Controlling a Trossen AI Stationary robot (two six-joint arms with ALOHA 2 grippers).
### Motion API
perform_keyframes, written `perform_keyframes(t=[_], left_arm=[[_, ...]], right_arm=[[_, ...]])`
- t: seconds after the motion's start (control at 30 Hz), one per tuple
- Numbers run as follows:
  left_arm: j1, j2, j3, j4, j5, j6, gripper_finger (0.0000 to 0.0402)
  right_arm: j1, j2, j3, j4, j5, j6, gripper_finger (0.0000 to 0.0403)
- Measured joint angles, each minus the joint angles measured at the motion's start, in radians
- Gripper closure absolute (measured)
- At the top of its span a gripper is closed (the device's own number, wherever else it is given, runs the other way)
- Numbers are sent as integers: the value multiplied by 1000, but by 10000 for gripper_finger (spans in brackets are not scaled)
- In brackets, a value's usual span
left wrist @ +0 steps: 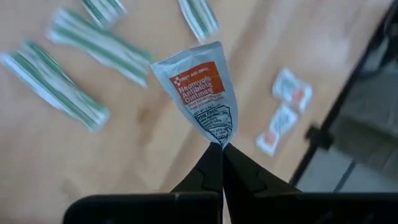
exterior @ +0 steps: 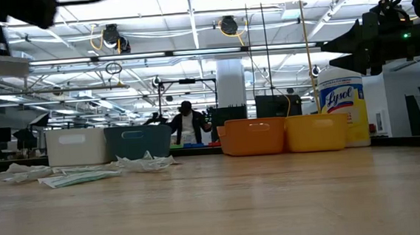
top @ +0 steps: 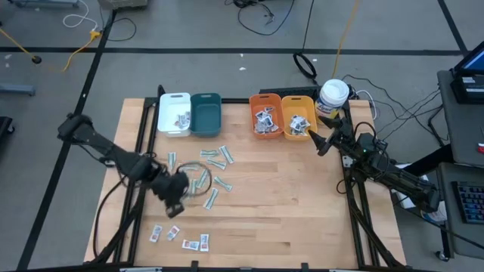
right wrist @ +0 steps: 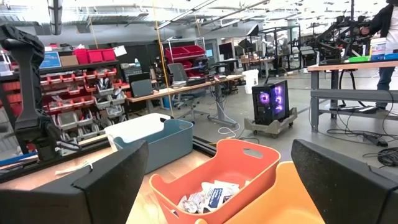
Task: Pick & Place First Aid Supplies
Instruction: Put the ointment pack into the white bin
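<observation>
Neomycin ointment packet [left wrist: 203,93] is hanging from the left end effector [left wrist: 221,148], whose fingers are pinching only its lower tip, above the table [top: 302,204] near the green strips [top: 215,157]. Such a small hold is risky: I judge the packet may swing or be slipping out during travel to the bins, landing among the loose red-print packets [top: 181,238]. The right end effector [top: 321,143] is waiting with fingers wide beside the yellow bin [top: 297,121], close to the orange bin [right wrist: 214,180]; a crossing path could be causing a collision there.
</observation>
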Motion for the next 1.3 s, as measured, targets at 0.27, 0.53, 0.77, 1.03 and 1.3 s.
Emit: perform_keyframes(t=[0.27,0.53,0.77,1.03,1.3], left_arm=[[390,-3,0,2,-12,116,401],[806,-3,0,3,-105,210,401],[1118,-3,1,23,-115,278,401],[1383,-3,1,23,-116,346,401],[1465,56,2,23,-115,348,401]], right_arm=[[0,0,0,0,0,0,11],[0,0,0,0,0,0,11],[0,0,0,0,0,0,11],[0,0,0,0,0,0,11],[0,0,0,0,0,0,11]])
